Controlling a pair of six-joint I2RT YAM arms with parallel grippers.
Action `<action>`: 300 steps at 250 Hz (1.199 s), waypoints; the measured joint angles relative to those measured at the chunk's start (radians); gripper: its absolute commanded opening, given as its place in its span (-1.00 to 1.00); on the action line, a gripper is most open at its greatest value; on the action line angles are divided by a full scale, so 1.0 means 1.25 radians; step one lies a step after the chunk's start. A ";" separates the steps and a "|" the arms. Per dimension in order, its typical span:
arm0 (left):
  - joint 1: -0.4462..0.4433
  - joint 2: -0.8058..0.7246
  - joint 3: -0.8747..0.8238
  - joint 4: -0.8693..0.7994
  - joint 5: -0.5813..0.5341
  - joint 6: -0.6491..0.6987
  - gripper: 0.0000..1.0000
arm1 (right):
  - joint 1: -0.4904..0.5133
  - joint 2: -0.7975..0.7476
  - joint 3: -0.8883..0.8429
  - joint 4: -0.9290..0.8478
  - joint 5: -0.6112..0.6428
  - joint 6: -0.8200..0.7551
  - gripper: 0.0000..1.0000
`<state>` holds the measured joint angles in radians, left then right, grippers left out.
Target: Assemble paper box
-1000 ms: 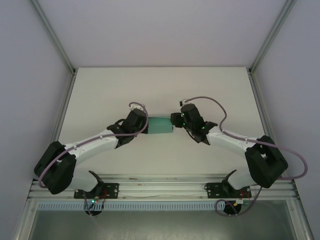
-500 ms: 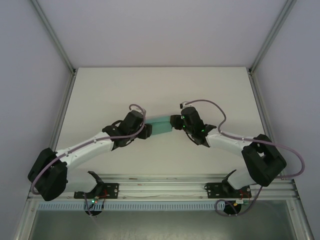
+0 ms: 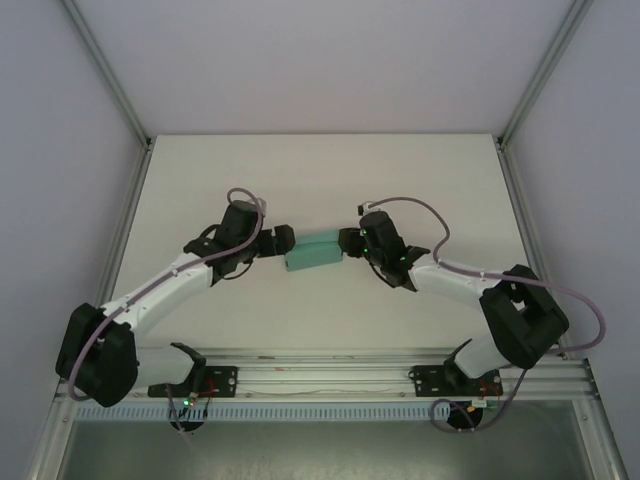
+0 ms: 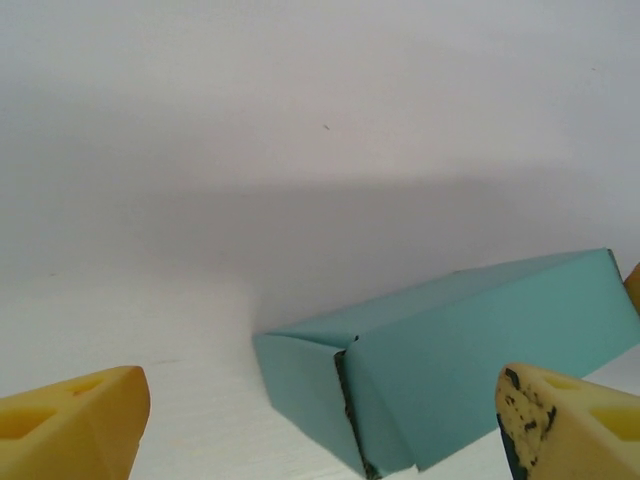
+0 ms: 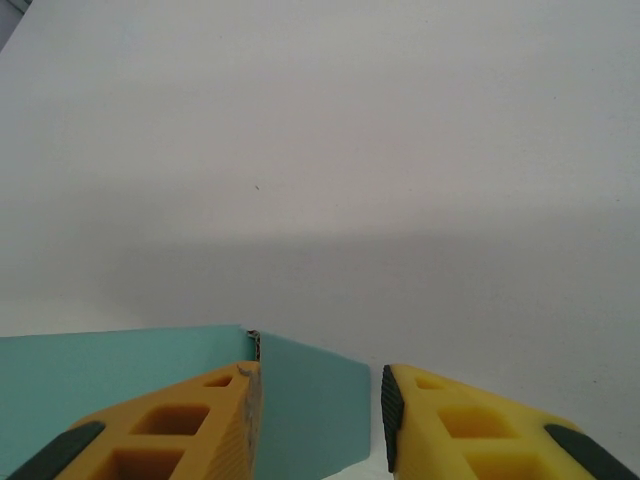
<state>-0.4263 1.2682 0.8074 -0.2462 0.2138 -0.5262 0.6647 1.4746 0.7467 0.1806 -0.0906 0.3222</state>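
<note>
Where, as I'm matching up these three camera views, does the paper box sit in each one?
Top external: the paper box lies near the picture's centre, its long axis slightly tilted.
Left wrist: the box is at lower right, with its end flap toward the bottom centre.
Right wrist: the box is at bottom left, running off the left edge.
Shared landmark: the white table stretching beyond the box.

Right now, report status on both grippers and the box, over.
Left gripper open, not gripping. Right gripper shut on paper box end. Nothing in the way.
</note>
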 measured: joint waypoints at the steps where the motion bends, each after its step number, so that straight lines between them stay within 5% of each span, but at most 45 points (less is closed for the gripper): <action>1: 0.001 0.001 -0.001 0.001 0.002 0.000 0.66 | 0.000 0.000 0.000 0.000 0.000 0.000 -0.27; 40: 0.019 0.041 -0.054 0.070 0.058 -0.026 0.41 | 0.000 0.005 -0.001 0.009 -0.005 0.000 -0.30; 81: 0.038 0.049 -0.133 0.230 0.117 -0.072 -0.13 | -0.001 0.023 -0.030 0.095 -0.022 -0.009 -0.44; 116: 0.044 0.049 -0.217 0.391 0.161 -0.104 -0.43 | -0.006 0.049 -0.092 0.244 -0.048 -0.040 -0.72; 145: 0.050 0.047 -0.286 0.528 0.174 -0.120 -0.99 | -0.012 0.098 -0.133 0.409 -0.070 -0.078 -1.00; 199: 0.052 0.052 -0.344 0.661 0.171 -0.124 -1.00 | -0.016 0.160 -0.179 0.607 -0.085 -0.094 -1.00; 237: 0.054 0.059 -0.336 0.665 0.166 -0.110 -1.00 | -0.017 0.107 -0.143 0.487 -0.090 -0.094 -0.59; 300: 0.058 0.045 -0.273 0.550 0.152 -0.077 -1.00 | -0.023 0.048 0.060 0.001 -0.058 -0.039 0.03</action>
<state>-0.3534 1.3251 0.4656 0.4408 0.4038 -0.6224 0.6357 1.5349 0.8211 0.1818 -0.1631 0.2737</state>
